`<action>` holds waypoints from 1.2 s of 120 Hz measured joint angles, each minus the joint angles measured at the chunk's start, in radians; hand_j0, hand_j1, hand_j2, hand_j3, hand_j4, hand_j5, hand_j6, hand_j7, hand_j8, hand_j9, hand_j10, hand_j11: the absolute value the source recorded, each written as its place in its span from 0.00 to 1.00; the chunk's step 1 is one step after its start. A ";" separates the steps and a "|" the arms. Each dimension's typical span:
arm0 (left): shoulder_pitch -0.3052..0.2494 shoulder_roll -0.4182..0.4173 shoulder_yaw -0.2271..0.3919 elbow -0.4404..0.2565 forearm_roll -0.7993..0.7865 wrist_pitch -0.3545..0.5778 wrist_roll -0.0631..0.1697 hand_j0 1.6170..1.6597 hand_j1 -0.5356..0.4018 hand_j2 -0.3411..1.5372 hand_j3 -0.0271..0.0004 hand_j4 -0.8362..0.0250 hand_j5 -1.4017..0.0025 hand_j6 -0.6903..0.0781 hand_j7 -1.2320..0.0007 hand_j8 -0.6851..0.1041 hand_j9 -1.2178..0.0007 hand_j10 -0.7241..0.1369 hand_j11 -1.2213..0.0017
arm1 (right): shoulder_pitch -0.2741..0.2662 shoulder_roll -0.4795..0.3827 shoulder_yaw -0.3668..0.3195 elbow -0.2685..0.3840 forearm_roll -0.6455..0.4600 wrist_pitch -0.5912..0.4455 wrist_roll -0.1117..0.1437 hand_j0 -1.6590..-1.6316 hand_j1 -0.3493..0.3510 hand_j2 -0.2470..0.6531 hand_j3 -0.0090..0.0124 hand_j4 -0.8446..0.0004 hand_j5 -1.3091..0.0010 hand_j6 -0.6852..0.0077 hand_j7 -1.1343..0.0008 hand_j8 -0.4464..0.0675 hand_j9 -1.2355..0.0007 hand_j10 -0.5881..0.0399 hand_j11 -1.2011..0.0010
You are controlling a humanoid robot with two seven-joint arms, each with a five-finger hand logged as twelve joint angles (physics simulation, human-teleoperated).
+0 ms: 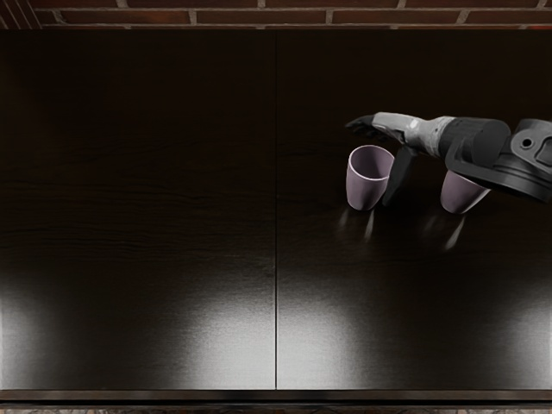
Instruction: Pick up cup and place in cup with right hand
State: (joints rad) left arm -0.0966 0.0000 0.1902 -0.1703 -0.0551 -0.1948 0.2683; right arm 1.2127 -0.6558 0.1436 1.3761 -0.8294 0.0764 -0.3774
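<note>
My right hand (pixel 376 147) reaches in from the right edge, its fingers extended leftward past the far side of a mauve cup (pixel 366 183). The thumb points down along that cup's right side. The hand looks open, not closed on the cup, though whether the thumb touches it I cannot tell. This cup stands upright on the table with its mouth up. A second mauve cup (pixel 459 193) is to the right, its upper part hidden under my right wrist and forearm.
The dark wooden table (pixel 155 216) has a seam down its middle and a front edge along the bottom of the view. A brick wall lies beyond its far edge. The right forearm extends low over the right side.
</note>
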 joint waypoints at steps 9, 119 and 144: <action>0.000 0.000 0.000 0.000 0.000 0.000 0.000 0.96 0.94 0.18 0.99 0.97 1.00 0.90 1.00 0.87 1.00 0.84 1.00 | -0.003 0.000 -0.006 -0.002 -0.002 -0.014 0.000 0.04 0.21 0.25 0.42 0.85 0.88 0.80 0.86 0.62 0.87 0.74 0.87; 0.000 0.000 0.000 0.000 0.000 0.000 0.000 0.96 0.94 0.18 0.99 0.97 1.00 0.90 1.00 0.87 1.00 0.84 1.00 | -0.017 0.051 -0.028 -0.046 -0.018 -0.064 0.000 0.04 0.44 0.22 0.42 0.69 0.74 0.61 0.70 0.36 0.73 0.52 0.72; 0.000 0.000 0.000 0.000 0.000 0.000 0.000 0.96 0.94 0.18 0.99 0.97 1.00 0.90 1.00 0.87 1.00 0.84 1.00 | -0.018 0.051 -0.034 -0.046 -0.019 -0.064 0.000 0.04 0.52 0.21 0.42 0.64 0.70 0.55 0.65 0.27 0.68 0.45 0.67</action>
State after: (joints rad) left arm -0.0966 0.0000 0.1903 -0.1703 -0.0551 -0.1948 0.2683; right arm 1.1948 -0.6045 0.1096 1.3300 -0.8479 0.0123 -0.3774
